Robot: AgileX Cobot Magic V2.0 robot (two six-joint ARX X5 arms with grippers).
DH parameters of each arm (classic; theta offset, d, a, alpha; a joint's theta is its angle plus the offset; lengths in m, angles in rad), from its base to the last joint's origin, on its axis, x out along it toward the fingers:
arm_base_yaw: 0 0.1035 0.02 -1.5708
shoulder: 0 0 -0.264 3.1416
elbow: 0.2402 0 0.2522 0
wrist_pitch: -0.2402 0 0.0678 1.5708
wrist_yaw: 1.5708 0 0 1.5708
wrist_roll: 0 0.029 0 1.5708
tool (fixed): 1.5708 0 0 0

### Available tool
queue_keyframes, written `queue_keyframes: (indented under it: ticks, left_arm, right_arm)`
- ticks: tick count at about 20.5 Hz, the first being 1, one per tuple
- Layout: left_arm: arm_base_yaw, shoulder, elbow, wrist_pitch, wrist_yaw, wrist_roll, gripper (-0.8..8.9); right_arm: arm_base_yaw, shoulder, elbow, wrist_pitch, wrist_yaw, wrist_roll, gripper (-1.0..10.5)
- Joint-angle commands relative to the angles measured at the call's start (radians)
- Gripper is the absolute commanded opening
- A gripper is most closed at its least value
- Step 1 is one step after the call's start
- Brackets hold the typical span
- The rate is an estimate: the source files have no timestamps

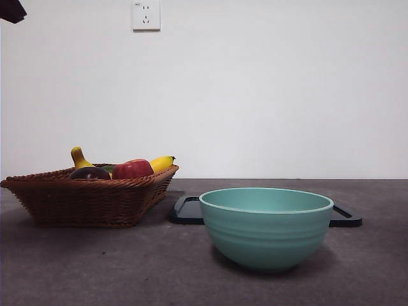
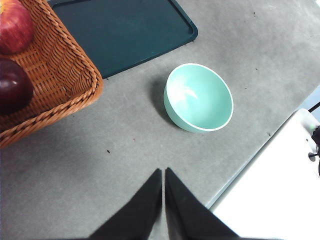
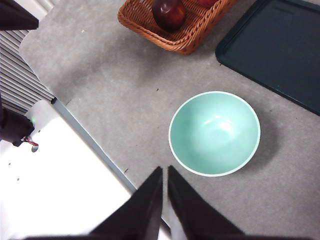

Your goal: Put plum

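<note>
While plum [image 3: 169, 13] lies in basket [image 2: 60, 75] | both grippers' fingers together, well apart from it

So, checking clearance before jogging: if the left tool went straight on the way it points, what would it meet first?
Probably the bare table; the left tool is shut, with the bowl off to one side. Depth is unclear.

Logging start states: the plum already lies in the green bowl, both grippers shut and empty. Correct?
Not quite. The plum still lies in the wicker basket; the green bowl is empty, as the right wrist view shows. The left gripper and right gripper are indeed shut and empty.
</note>
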Motion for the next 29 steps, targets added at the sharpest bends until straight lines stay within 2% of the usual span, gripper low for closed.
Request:
queue_keyframes:
  ticks: [1, 7, 9, 12, 14, 17, 20, 23, 29]
  left_arm:
    - [-0.003, 0.006, 0.012, 0.005, 0.005, 0.008, 0.08]
    - [-0.003, -0.009, 0.012, 0.010, 0.004, 0.010, 0.08]
    - [0.014, -0.050, 0.012, 0.050, -0.019, 0.060, 0.07]
    - [0.086, -0.148, 0.004, 0.260, -0.061, 0.088, 0.07]
    - [0.148, -0.230, -0.032, 0.432, -0.143, 0.087, 0.07]
    - [0.224, -0.370, -0.175, 0.690, -0.292, 0.087, 0.07]
    - [0.275, -0.494, -0.345, 0.847, -0.430, 0.083, 0.07]
    - [0.303, -0.572, -0.461, 0.904, -0.472, 0.079, 0.07]
    - [0.345, -0.672, -0.650, 0.925, -0.476, 0.063, 0.07]
  right_arm:
    - [0.009, 0.006, 0.014, 0.010, -0.003, -0.011, 0.1]
    - [0.009, 0.006, 0.014, 0.010, -0.003, -0.011, 0.1]
    - [0.009, 0.006, 0.014, 0.010, -0.003, -0.011, 0.1]
    - [0.009, 0.006, 0.014, 0.010, -0.003, -0.011, 0.1]
    - [0.009, 0.006, 0.014, 0.010, -0.003, -0.011, 0.1]
    - [0.009, 0.006, 0.014, 0.010, -0.003, -0.011, 0.1]
    - [0.009, 0.006, 0.014, 0.010, -0.003, -0.011, 0.1]
    - [0.009, 0.006, 0.014, 0.010, -0.003, -0.011, 0.1]
    - [0.009, 0.006, 0.014, 0.010, -0.003, -0.011, 0.1]
